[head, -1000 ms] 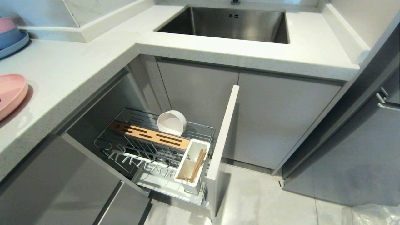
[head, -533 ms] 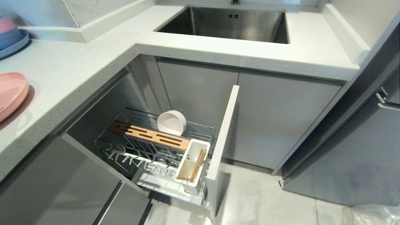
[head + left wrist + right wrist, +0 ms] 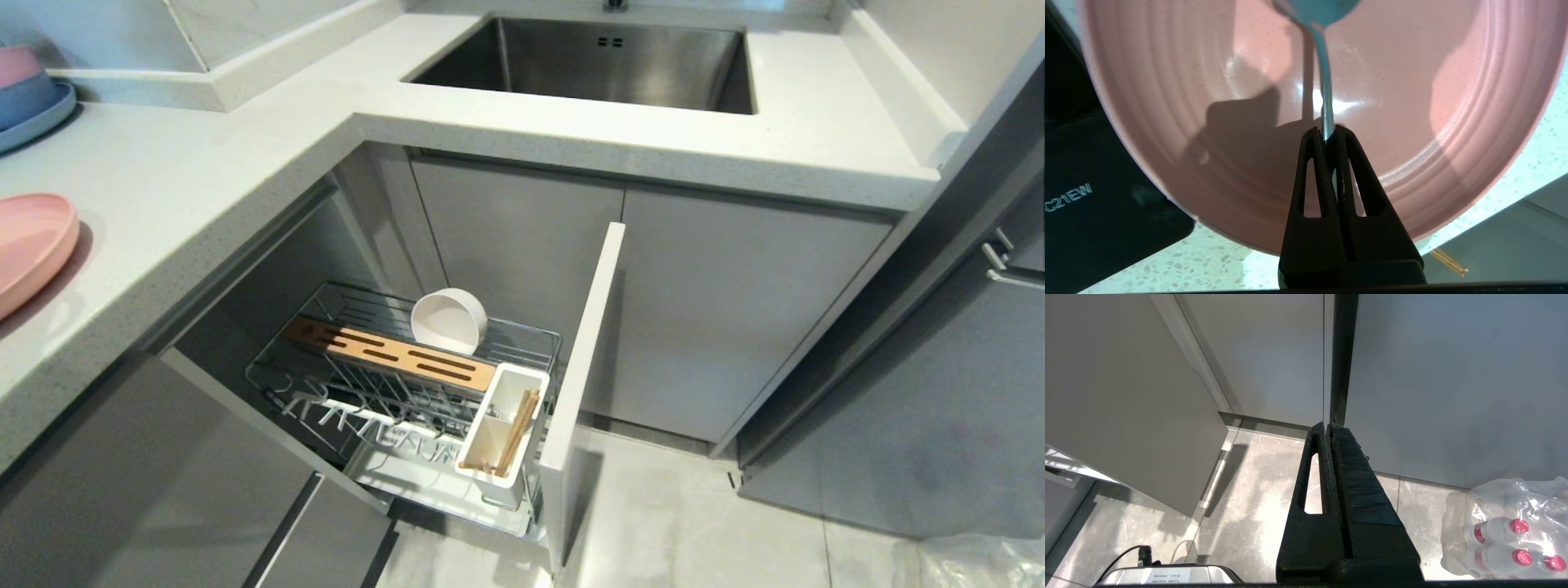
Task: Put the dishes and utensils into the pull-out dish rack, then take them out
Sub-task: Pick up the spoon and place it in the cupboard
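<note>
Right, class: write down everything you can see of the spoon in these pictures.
The spoon is a slim, shiny silver metal piece, seen only in the left wrist view. Its thin handle runs straight out from the left gripper, whose fingers are shut on it. The bowl end is cut off by the picture's edge. It lies over the middle of the pink plate; whether it touches the plate cannot be told.

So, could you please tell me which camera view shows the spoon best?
The left wrist view: the spoon runs from the shut left tool out over the pink plate, its bowl cut off at the picture's edge. The head view and right wrist view show no spoon.
</note>
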